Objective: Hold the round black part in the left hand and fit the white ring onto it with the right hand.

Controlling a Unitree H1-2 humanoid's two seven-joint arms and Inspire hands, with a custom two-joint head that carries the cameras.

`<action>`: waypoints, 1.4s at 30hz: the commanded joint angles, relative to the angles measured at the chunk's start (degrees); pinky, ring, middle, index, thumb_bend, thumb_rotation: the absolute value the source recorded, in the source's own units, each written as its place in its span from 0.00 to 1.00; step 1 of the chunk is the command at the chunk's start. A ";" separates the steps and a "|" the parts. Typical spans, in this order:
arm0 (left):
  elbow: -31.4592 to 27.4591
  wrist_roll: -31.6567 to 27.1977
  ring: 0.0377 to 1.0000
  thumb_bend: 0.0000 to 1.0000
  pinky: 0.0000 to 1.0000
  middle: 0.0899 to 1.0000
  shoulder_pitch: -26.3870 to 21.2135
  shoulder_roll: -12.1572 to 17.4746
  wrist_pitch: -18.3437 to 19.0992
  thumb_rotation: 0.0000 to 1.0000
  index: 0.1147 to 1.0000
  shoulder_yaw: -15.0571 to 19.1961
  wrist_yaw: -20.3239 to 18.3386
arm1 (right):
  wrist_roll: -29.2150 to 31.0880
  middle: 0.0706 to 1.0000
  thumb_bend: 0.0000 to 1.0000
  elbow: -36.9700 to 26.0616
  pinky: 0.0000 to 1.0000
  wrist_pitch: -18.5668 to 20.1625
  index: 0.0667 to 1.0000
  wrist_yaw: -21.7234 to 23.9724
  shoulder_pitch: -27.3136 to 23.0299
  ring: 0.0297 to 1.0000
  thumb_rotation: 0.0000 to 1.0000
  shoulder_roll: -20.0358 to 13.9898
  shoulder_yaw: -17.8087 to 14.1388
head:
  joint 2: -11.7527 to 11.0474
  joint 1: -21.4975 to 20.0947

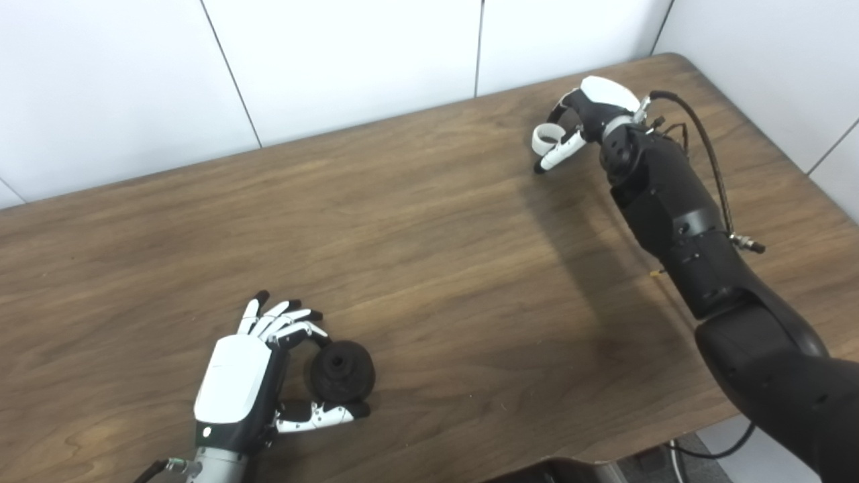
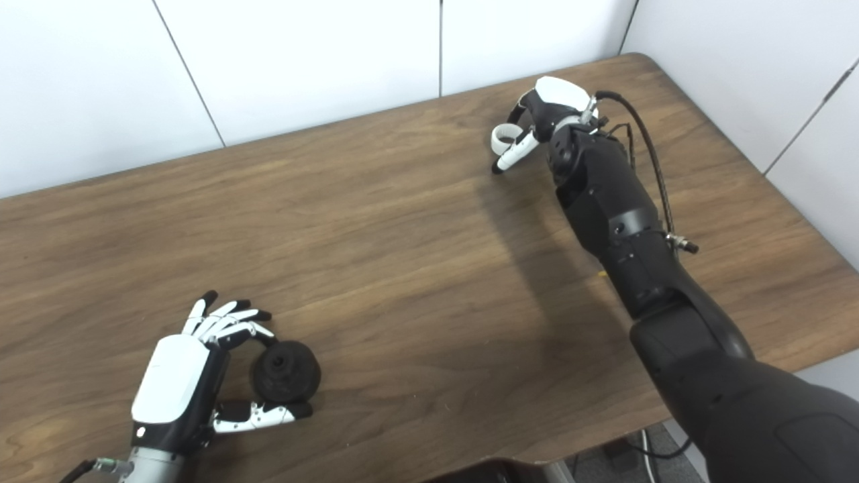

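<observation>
The round black part (image 1: 341, 371) sits low over the wooden table (image 1: 429, 255) near the front left, with a small hole in its face. My left hand (image 1: 236, 384) is shut on it, a fingertip on its top and the thumb under its lower rim. Far off at the back right, my right hand (image 1: 592, 111) is shut on the white ring (image 1: 545, 138), pinching it between thumb and fingers just above the tabletop. The ring is also visible in the right eye view (image 2: 502, 137). The two hands are wide apart.
White wall panels (image 1: 349, 60) run along the table's far edge and right side. The table's front edge (image 1: 604, 456) lies close to my right upper arm. A black cable (image 1: 711, 161) loops off the right forearm.
</observation>
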 commanded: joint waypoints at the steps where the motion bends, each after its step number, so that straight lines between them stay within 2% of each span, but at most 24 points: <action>1: 0.51 1.65 0.86 0.52 1.00 0.74 1.24 0.68 1.42 0.06 0.42 -0.28 -1.72 | 1.02 0.89 0.63 -0.93 0.93 -0.54 0.51 -2.64 -2.33 0.98 0.17 -1.95 0.02 | 0.09 -0.04; 3: 0.45 1.55 0.86 0.52 1.00 0.74 1.26 0.60 1.43 0.06 0.42 -0.26 -1.71 | 1.85 0.87 0.55 -1.02 0.93 -1.42 0.47 -4.38 -1.97 0.97 0.15 -2.22 0.27 | 0.07 -0.08; 5: 0.36 1.40 0.86 0.52 1.00 0.74 1.27 0.52 1.40 0.05 0.42 -0.26 -1.71 | 2.55 0.84 0.53 -0.83 0.93 -2.26 0.45 -5.76 -1.77 0.96 0.13 -2.62 0.75 | 0.07 -0.04; 13: 0.14 1.64 0.86 0.52 1.00 0.74 1.06 0.29 1.71 0.06 0.42 -0.34 -2.02 | 4.39 0.82 0.52 -0.66 0.95 -2.96 0.45 -7.59 -1.26 0.95 0.13 -4.14 2.64 | 0.01 0.21; 22: 0.13 1.84 0.86 0.52 1.00 0.74 0.89 0.05 1.56 0.06 0.42 -0.39 -1.75 | 6.26 0.82 0.52 -1.50 0.95 -2.71 0.45 -8.21 -0.18 0.95 0.13 -5.09 3.03 | -0.18 0.31; 25: 0.06 2.17 0.86 0.52 1.00 0.74 0.83 -0.08 1.74 0.06 0.42 -0.53 -1.85 | 7.28 0.82 0.52 -3.31 0.95 -3.85 0.45 -8.63 0.48 0.95 0.13 -5.33 2.80 | -0.08 0.79; 35: 0.12 3.07 0.85 0.52 1.00 0.73 0.83 -1.10 1.99 0.06 0.42 -1.39 -1.68 | 6.72 0.83 0.52 -17.56 0.94 -4.86 0.45 -3.69 1.87 0.97 0.13 -5.99 7.40 | 0.27 3.98; 37: -0.11 3.32 0.85 0.52 1.00 0.73 0.88 -1.48 2.35 0.06 0.42 -1.69 -1.86 | 6.63 0.82 0.52 -21.33 0.96 -4.50 0.45 -1.87 2.50 0.98 0.13 -5.87 8.23 | 0.46 5.14; 39: -0.43 4.11 0.86 0.52 1.00 0.73 0.80 -1.82 3.04 0.06 0.42 -2.15 -2.22 | 6.45 0.82 0.52 -25.80 0.98 -2.98 0.45 1.86 2.97 0.99 0.13 -5.85 9.33 | 0.65 6.73; 42: -0.68 4.86 0.85 0.52 1.00 0.73 0.72 -2.34 3.88 0.06 0.42 -2.80 -2.34 | 5.98 0.81 0.52 -31.00 0.96 -1.43 0.45 6.65 3.44 0.97 0.13 -5.96 10.78 | 0.95 8.66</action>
